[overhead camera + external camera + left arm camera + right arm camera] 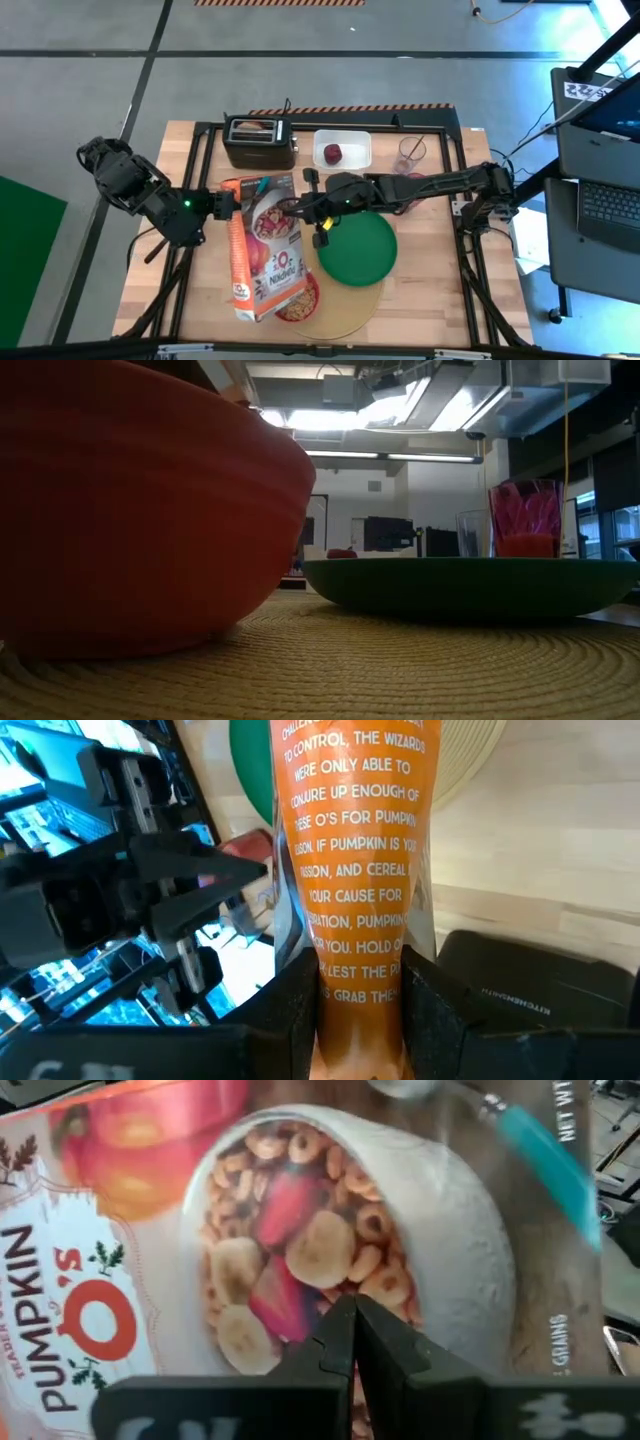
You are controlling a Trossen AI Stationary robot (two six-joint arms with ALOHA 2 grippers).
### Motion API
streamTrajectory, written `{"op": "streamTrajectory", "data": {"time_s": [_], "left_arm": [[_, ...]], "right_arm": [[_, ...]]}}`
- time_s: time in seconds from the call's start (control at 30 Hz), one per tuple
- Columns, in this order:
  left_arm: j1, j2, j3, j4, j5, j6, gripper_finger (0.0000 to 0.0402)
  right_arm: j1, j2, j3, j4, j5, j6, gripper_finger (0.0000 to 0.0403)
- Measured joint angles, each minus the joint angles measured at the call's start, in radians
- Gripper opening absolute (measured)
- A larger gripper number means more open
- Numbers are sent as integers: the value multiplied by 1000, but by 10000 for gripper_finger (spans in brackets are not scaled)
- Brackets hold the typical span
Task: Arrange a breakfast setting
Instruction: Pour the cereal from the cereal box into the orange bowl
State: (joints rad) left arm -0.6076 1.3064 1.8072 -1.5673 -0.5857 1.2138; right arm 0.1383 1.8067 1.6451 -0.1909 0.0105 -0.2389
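Note:
The orange cereal box (265, 250) slants with its picture face up, its near end over the red bowl (303, 297). The bowl stands on the tan mat (350, 305), as does the green plate (358, 248). My left gripper (226, 205) is shut on the box near its far end. My right gripper (300, 209) is shut at the box's right side, its tips before the picture face (330, 1230). The red apple (331, 153) lies in the white tray (355, 140). The pink cup (524, 518) stands beyond the plate. The bagel is out of view. My left gripper pinches the box across its thickness near the far end, one finger on each broad face, with the narrow text panel (360, 990) between the fingers (290, 1020). It slants down from the table's left. The box slants down toward the bowl. My right gripper's shut tips (355, 1330) stand at the box's picture face; whether they touch it I cannot tell.
The black toaster (260, 141) stands at the far edge, left of the white tray. A clear glass (411, 152) stands to the right of the tray. The right arm (430, 185) reaches across the table above the plate's far side.

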Motion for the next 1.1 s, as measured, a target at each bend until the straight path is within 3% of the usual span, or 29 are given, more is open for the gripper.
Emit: {"op": "streamTrajectory", "data": {"time_s": [0.1, 0.43, 0.6, 1.1], "left_arm": [[1, -3, 0, -3, -4, 1, 107], [1, -5, 8, -4, 0, 1, 107], [0, -11, 8, -4, 2, 1, 107], [0, -29, 8, -1, 19, -2, 107]], "right_arm": [[0, 12, -2, -22, -40, 8, 12], [-1, -22, 1, -1, 48, -43, 12], [-1, 7, -2, -52, -11, -7, 12], [-1, 13, -2, 11, 12, -4, 12]]}}
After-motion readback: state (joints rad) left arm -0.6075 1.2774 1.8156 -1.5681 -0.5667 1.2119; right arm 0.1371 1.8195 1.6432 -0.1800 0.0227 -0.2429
